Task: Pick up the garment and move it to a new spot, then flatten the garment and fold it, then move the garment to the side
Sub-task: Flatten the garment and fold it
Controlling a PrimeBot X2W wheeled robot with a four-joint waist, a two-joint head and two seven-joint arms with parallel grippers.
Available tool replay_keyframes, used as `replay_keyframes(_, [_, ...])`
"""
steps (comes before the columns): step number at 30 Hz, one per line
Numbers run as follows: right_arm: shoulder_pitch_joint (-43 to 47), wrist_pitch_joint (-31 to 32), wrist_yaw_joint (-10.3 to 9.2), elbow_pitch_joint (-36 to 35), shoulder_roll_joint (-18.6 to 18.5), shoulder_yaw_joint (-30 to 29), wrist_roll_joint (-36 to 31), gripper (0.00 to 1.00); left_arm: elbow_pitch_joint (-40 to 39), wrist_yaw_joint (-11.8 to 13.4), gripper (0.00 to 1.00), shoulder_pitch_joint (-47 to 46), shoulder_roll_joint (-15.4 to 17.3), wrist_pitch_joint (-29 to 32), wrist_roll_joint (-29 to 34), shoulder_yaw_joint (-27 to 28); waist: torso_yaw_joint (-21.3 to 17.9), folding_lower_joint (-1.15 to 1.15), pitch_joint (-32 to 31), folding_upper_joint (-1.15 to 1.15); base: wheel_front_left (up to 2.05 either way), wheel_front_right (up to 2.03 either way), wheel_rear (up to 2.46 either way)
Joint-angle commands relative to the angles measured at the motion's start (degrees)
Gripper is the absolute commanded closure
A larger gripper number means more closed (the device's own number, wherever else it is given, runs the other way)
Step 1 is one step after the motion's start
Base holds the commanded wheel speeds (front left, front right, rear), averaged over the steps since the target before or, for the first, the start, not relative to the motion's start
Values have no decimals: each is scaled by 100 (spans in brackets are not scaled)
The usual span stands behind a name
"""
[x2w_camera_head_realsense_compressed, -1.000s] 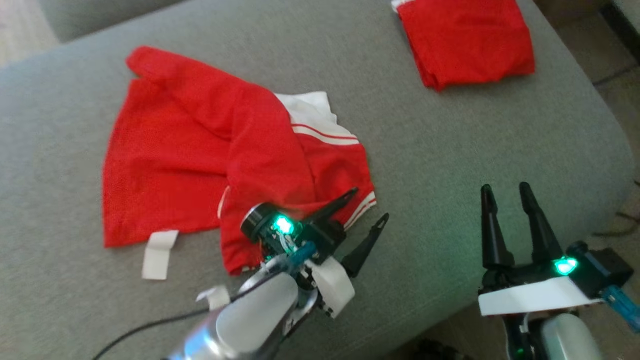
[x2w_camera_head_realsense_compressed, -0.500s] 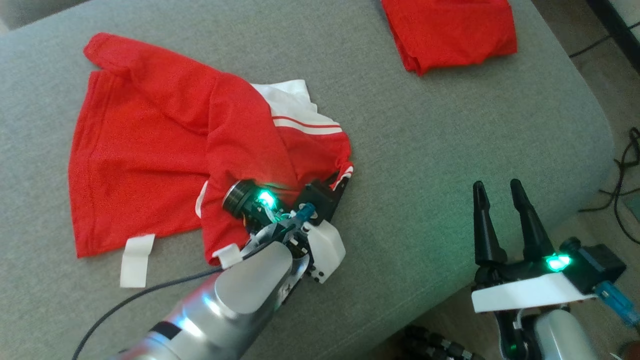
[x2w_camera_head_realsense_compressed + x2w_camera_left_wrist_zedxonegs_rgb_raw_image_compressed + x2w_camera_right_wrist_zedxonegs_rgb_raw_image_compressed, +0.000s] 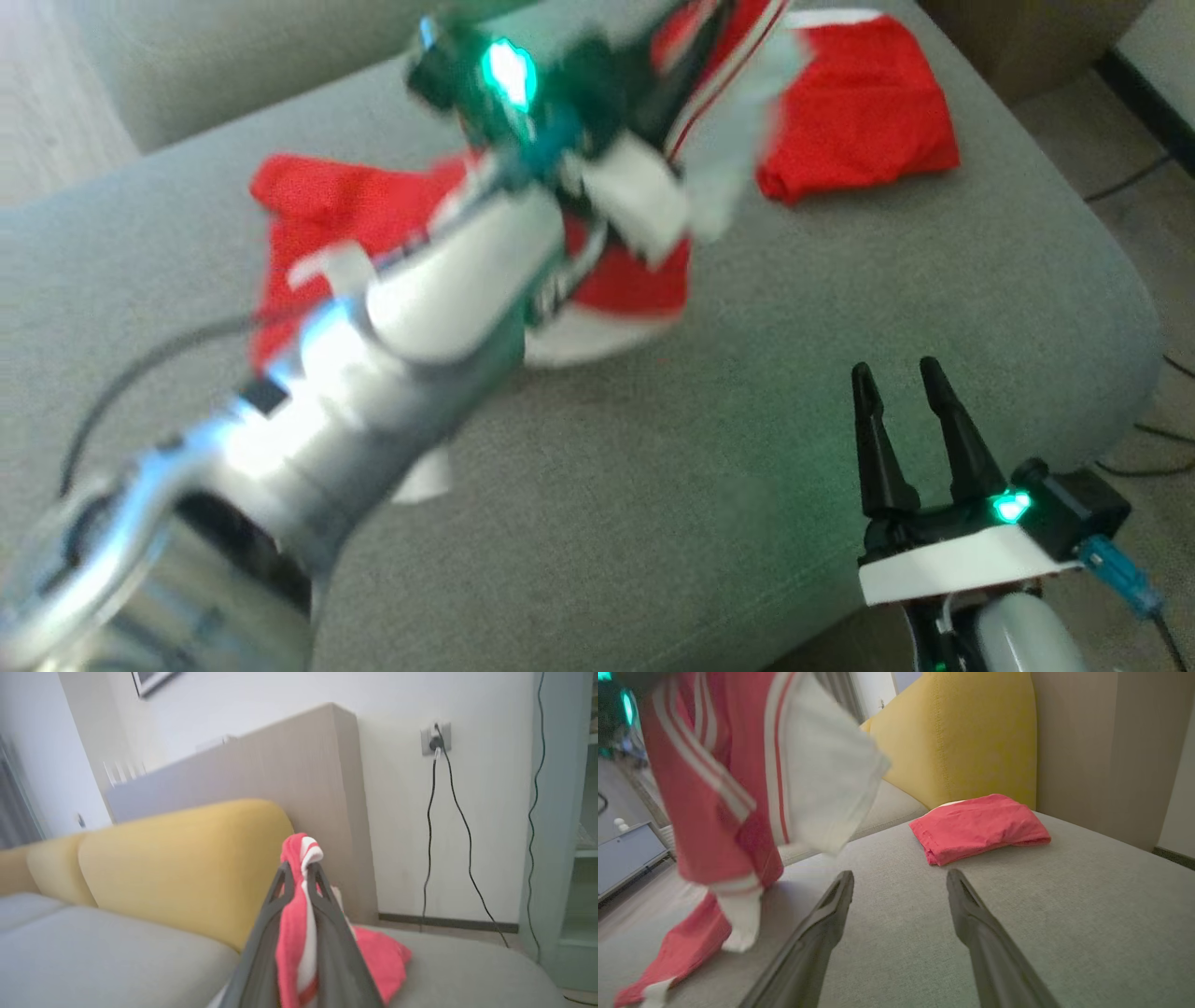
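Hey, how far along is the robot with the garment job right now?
Done: the grab, with the left jaws shut on the red-and-white garment. In hand: the move, as most of it hangs lifted, its lower end on the grey seat. Left: setting it down, flattening, folding, moving aside. The right jaws stand open and empty; a folded red garment lies beyond.

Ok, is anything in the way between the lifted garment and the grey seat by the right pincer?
Nothing visible. The garment hangs from the left pincer; the folded red cloth lies farther back, by the yellow cushion.
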Motion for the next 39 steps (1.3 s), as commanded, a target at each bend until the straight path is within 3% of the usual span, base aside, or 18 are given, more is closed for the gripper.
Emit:
replay_keyframes(1, [33, -62, -5, -144, -29, 137, -39, 0, -94, -30, 100, -507, 35, -36, 40, 246, 77, 1, -209, 0, 0, 0, 0])
replay_keyframes(6, [169, -62, -5, -115, -51, 112, -74, 0, 341, -255, 100, -1764, 196, -221, -256, 982, 296, 1, -474, 0, 0, 0, 0])
replay_keyframes(11, [311, -62, -5, -173, -57, -32, -88, 0, 667, -365, 100, -1642, 312, -186, -769, 1405, 658, 1, -523, 0, 0, 0, 0])
replay_keyframes(18, [399, -62, -5, -258, -77, -170, -127, 0, 681, -375, 100, 634, 693, -259, -1424, 1504, 1210, 1, -457, 0, 0, 0, 0])
replay_keyframes(24, [423, -62, -5, -317, -160, -271, -147, 0, 404, -41, 100, 2798, 1068, -566, -1908, 1904, 1577, 1, -339, 0, 0, 0, 0])
replay_keyframes(29, [453, -62, -5, -331, -226, -290, -153, 0, -93, 169, 100, 4017, 1042, -626, -2102, 2454, 1808, 1, -287, 0, 0, 0, 0])
replay_keyframes(30, [456, -62, -5, -333, -236, -285, -155, 0, -207, 186, 95, 4202, 1019, -627, -2076, 2540, 1847, 1, -281, 0, 0, 0, 0])
replay_keyframes(31, [461, -62, -5, -335, -248, -283, -158, 0, -317, 204, 64, 4360, 987, -628, -2044, 2626, 1886, 1, -278, 0, 0, 0, 0])
replay_keyframes(32, [466, -62, -5, -337, -262, -279, -161, 0, -418, 231, 3, 4491, 946, -629, -2020, 2725, 1922, 1, -274, 0, 0, 0, 0])
replay_keyframes(36, [459, -62, -5, -358, -305, -311, -167, 0, -784, 263, 0, 4622, 890, -630, -1806, 2948, 2024, 1, -227, 0, 0, 0, 0])
replay_keyframes(39, [426, -62, -5, -386, -366, -299, -184, 0, -1128, 282, 0, 4306, 1051, -630, -1430, 3038, 2092, 1, -144, 0, 0, 0, 0])
